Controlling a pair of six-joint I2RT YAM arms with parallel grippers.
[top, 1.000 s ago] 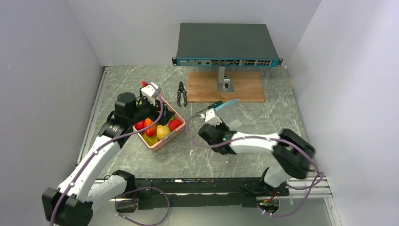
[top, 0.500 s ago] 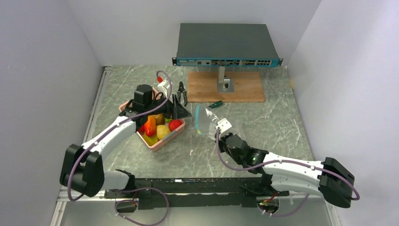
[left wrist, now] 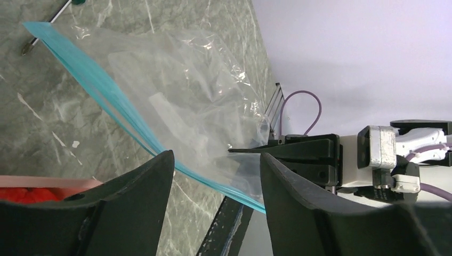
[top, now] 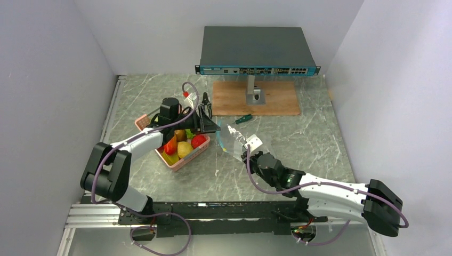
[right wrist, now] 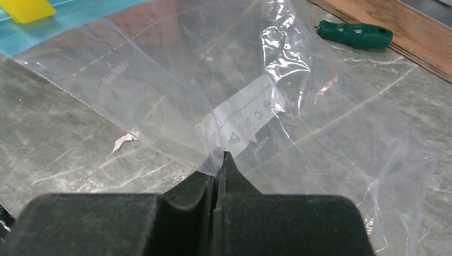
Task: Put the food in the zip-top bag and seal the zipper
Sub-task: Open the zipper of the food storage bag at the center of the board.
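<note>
Left hand [left wrist: 214,160]: fingers spread. A second ago it was over the pink plastic basket [top: 144,121]. It has since swung across to the mouth of the clear, crinkly plastic zip-top bag [top: 233,138].
Zipper [left wrist: 106,97]: the thin teal-blue strip along the bag's mouth now runs through the gap between the left fingers. Contact cannot be confirmed.
Right hand [right wrist: 219,157]: fingers pressed together, pinching a fold of the bag's plastic by the white printed label. It has drawn back toward the near edge, bringing the bag with it.
Zip-top bag, position: held up above the grey marbled desk [top: 298,138], between the basket and the right hand. Its mouth faces the left hand, and nothing is inside.
Food [top: 184,146]: red, orange and yellow pieces, all in the basket.
Green-handled screwdriver [right wrist: 354,34]: lies just beyond the bag, untouched.
Meaning for the task: probably preparing to open the mouth, one hand per side. No food has been loaded, and sealing has not started.
</note>
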